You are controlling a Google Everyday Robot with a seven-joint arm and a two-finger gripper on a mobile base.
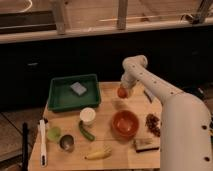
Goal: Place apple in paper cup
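The apple point(121, 92), small, round and red-orange, hangs just above the wooden table point(107, 107) near its far middle. My gripper point(123, 90) comes down on it from the white arm and is shut on it. The paper cup point(87, 116), white with a pale cream rim, stands upright on the table to the left and nearer the front, apart from the apple.
A green tray point(62, 97) holding a grey sponge point(78, 88) lies at the back left. A red-orange bowl point(125, 124) sits nearer the front than the apple. A green cucumber point(86, 131), metal cup point(67, 143), banana point(98, 153), grapes point(152, 124) and a white utensil point(42, 142) are around.
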